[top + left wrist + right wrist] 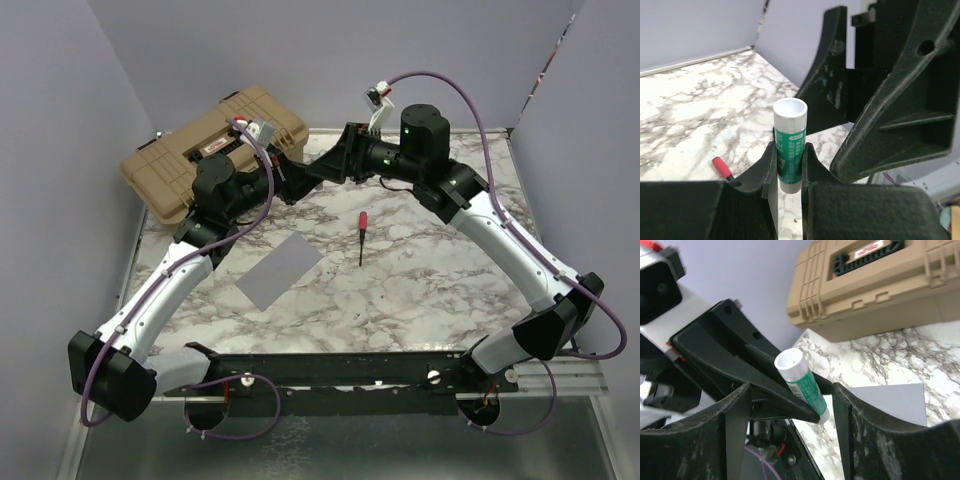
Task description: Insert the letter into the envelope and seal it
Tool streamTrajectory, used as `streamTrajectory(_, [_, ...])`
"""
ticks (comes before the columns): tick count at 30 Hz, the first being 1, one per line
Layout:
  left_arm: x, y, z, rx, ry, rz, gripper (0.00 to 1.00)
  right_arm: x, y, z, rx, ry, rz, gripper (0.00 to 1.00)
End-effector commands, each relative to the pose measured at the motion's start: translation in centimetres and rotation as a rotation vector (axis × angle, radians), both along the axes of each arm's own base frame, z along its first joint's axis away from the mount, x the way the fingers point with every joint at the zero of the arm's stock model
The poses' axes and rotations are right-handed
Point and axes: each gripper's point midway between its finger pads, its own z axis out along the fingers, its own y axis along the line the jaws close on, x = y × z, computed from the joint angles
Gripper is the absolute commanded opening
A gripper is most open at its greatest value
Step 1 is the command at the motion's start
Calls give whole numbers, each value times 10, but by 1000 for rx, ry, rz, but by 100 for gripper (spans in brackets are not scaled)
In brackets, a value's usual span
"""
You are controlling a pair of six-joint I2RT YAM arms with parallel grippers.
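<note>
**Tight at back, open at right**

Blocked at back left by case [215, 148]. Crowded at back centre by left gripper [789, 165] and right gripper [790, 390], tip to tip above table [420, 300], glue stick [790, 145] between. Littered mid-table with screwdriver [361, 236] and flat envelope [280, 270]. Passable over bare marble right of screwdriver.

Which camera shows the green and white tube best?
The left wrist view: the tube fills the middle, clamped in the left gripper, label and white top clear. The right wrist view shows it tilted, partly hidden. The top view hides it.
</note>
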Motion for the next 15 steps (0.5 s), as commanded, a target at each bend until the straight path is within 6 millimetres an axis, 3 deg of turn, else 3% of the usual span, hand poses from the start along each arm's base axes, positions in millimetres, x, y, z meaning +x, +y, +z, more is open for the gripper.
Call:
streamTrajectory(1, [15, 4, 0, -12, -11, 81, 0, 28, -13, -8, 33, 102, -240, 57])
streamTrajectory(9, [10, 0, -5, -1, -7, 42, 0, 32, -12, 5, 88, 65, -252, 47])
streamTrajectory(12, [8, -1, -5, 0, -7, 28, 0, 34, -6, 3, 73, 55, -222, 28])
streamTrajectory(15, [6, -3, -5, 2, -8, 12, 0, 33, 0, 3, 66, 33, -179, 31])
